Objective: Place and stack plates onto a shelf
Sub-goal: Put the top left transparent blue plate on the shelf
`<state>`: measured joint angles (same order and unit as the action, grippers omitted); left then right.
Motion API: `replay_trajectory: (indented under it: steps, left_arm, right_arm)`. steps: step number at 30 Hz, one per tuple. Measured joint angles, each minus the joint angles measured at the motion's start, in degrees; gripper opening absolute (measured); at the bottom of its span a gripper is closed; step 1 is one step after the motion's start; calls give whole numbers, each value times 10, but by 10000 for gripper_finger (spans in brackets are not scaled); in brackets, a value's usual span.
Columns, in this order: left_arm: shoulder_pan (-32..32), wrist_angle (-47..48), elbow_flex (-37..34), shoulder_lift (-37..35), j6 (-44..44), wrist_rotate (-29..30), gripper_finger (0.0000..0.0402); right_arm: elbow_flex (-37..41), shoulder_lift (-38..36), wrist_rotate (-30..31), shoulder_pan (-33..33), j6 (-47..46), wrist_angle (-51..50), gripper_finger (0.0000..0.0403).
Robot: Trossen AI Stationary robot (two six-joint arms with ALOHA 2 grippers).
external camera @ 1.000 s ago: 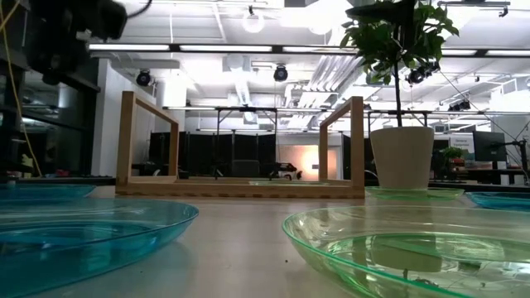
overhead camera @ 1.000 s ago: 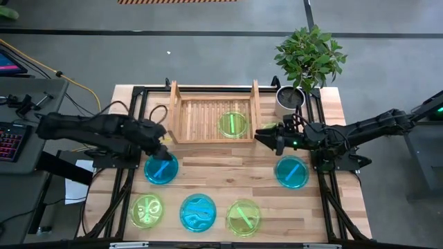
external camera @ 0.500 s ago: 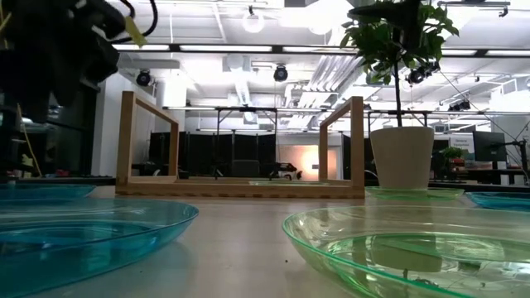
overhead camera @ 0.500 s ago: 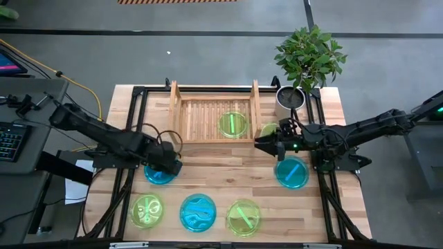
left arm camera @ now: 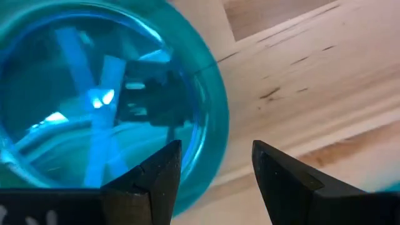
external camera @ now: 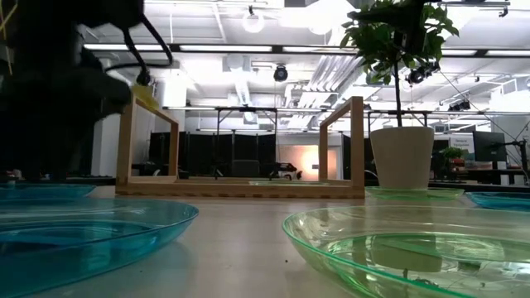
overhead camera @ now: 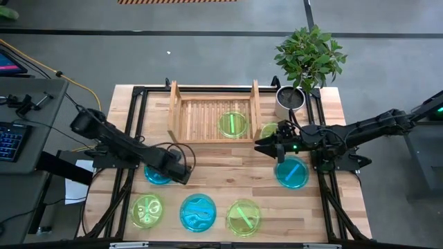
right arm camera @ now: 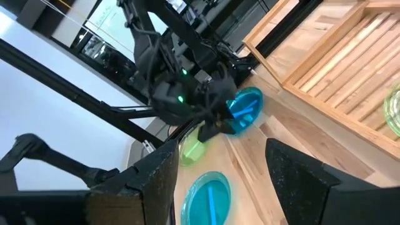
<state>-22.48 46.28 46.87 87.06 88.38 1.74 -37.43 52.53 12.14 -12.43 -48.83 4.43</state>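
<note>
Seven plates show in the high view. A green plate (overhead camera: pixel 233 124) lies on the slats of the wooden shelf (overhead camera: pixel 174 111), and another green plate (overhead camera: pixel 270 130) lies on the table by the shelf's right rail. A blue plate (overhead camera: pixel 291 172) sits below my right gripper. Along the near edge lie a green (overhead camera: pixel 147 211), a blue (overhead camera: pixel 199 211) and a green plate (overhead camera: pixel 243 216). My left gripper (overhead camera: pixel 183 173) is open, low at the right rim of another blue plate (overhead camera: pixel 152 177). My right gripper (overhead camera: pixel 260 144) is open and hovers right of the shelf. My left gripper (left arm camera: pixel 215 178) stands open across the blue plate's right rim (left arm camera: pixel 209 119), coming from above. One finger (left arm camera: pixel 153 178) is over the plate's inside and the other (left arm camera: pixel 284 178) over bare table. Whether either finger touches the plate I cannot tell.
A potted plant (overhead camera: pixel 304 62) stands at the table's far right corner, behind my right arm. Black frame rails (overhead camera: pixel 135 111) run along both sides of the table. Bare wood lies between the shelf and the near row of plates (overhead camera: pixel 221 173). A desk with a keyboard (overhead camera: pixel 10 142) is off the left edge.
My left arm has stretched out and its gripper has moved toward the table's right and near edge, dropping low from the blue plate's far side to its right rim. My right gripper has drifted slightly toward the near edge. No plate has moved.
</note>
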Motion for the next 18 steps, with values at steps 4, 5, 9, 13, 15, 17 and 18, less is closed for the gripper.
replay_trajectory:
  steps: [4,5,9,13,15,17,18]
  left_arm:
    - [0,2,12,41,-11,1,186]
    - [0,1,13,48,-11,2,186]
    - [0,9,15,72,-8,3,186]
    - [0,11,16,84,-21,3,182]
    - [0,9,16,84,-31,4,166]
    - [0,7,16,84,-38,3,135]
    - [0,9,17,82,-46,3,115]
  right_arm:
    - [0,0,0,0,-2,-4,225]
    - [0,0,0,0,-2,-5,225]
    - [0,0,0,0,-2,-6,225]
    - [0,0,0,0,-2,-6,225]
    - [0,0,1,0,-2,-6,225]
    - [0,0,1,0,-2,-6,225]
    - [0,0,1,0,-2,-7,225]
